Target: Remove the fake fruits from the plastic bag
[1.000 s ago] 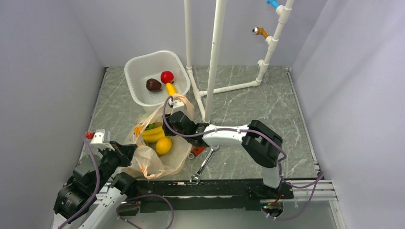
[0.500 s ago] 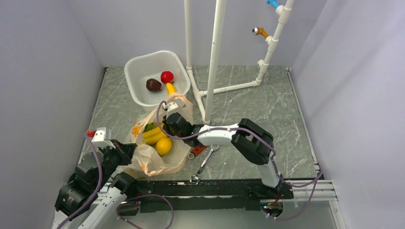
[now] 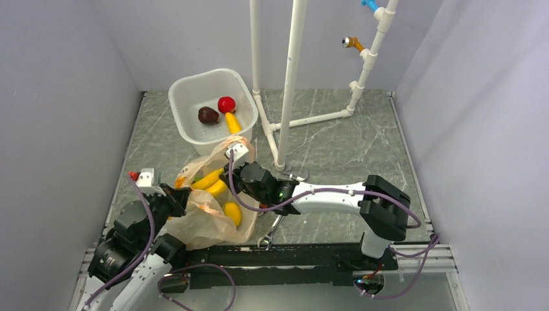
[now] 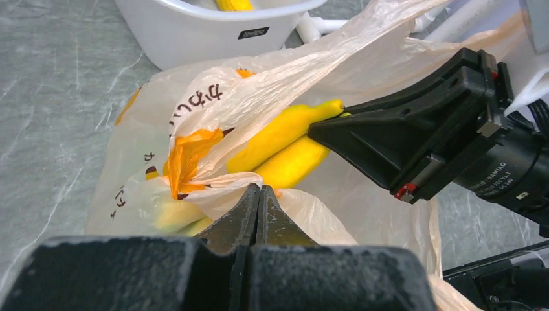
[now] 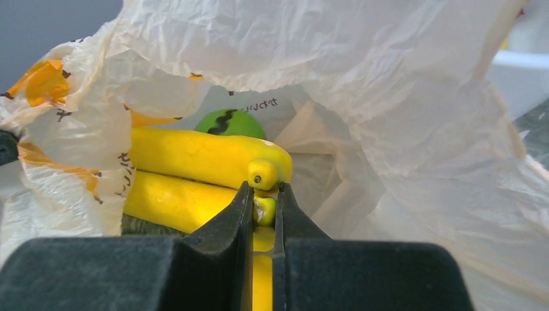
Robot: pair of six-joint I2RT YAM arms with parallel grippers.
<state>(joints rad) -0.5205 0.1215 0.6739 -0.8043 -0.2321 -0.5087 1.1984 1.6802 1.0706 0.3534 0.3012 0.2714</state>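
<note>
Dark letters are printed on the plastic bag point(image 4: 194, 107), "DAMIAO" on the right gripper point(image 5: 262, 202). The bag is pinched by the left gripper point(image 4: 257, 197). Inside it, the banana bunch point(image 5: 194, 155) is clamped by the right gripper. The striped green ball point(image 5: 230, 123) behind is shown clearly only by the right wrist view.

Marbled table in a pale, evenly lit booth

Plain lavender-grey walls point(image 3: 65, 97) close in to the left, to the right and beyond the right pincer point(image 3: 226, 186). Under it, and stretching away to its right, lies a grey-green tabletop point(image 3: 336, 142) veined in white. Past the pincer, toward the back wall, a white pipe frame point(image 3: 289, 78) stands upright, with a blue fitting point(image 3: 369, 5) and a brass-coloured fitting point(image 3: 353, 43) high on its right branch. The light is soft.
</note>
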